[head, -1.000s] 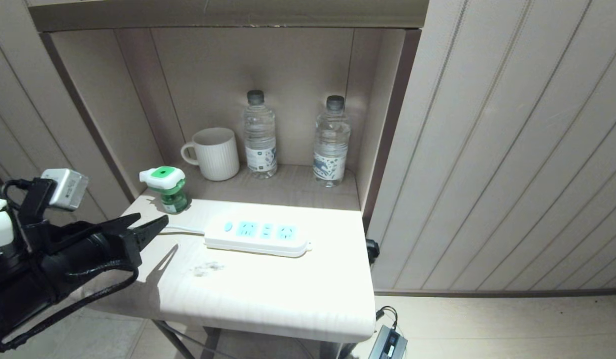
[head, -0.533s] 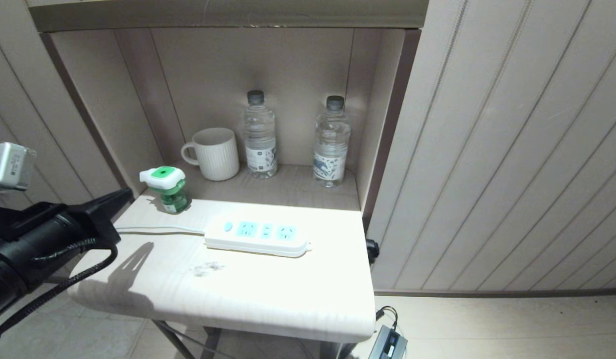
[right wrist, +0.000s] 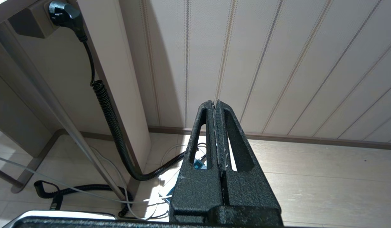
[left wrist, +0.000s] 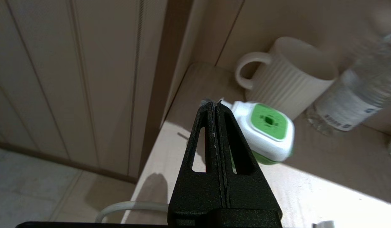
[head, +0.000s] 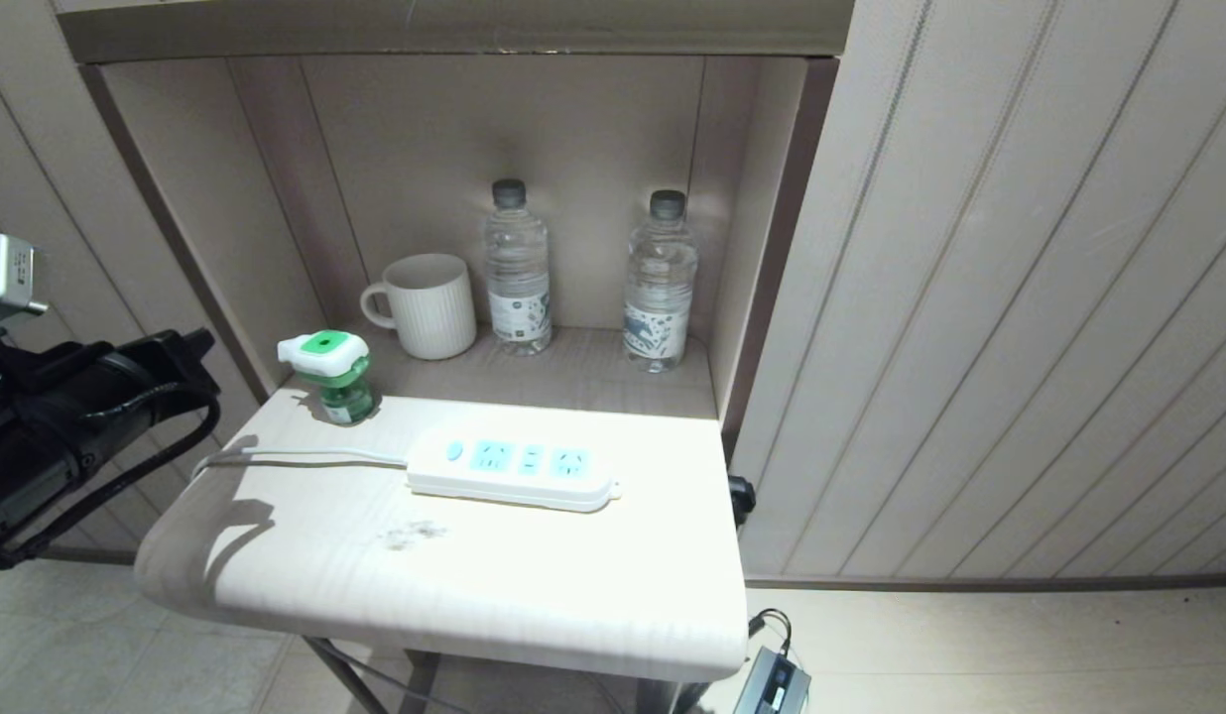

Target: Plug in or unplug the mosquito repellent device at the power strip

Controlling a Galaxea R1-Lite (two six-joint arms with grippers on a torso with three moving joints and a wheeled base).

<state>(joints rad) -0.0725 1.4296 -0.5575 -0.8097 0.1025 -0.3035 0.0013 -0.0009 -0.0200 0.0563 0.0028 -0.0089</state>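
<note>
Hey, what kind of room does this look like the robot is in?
Probably a hotel room or bedroom nook: a panelled wall with a recessed shelf holding a mug and two water bottles, and a small table with a power strip and mosquito repellent device.

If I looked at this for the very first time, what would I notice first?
Probably the bright green-topped mosquito repellent device, standing unplugged at the table's back left corner, just in front of the white mug. Next, the white power strip with light blue sockets, lying flat mid-table with nothing plugged in. At the left edge, off the table, the black left gripper is shut and empty.
</note>
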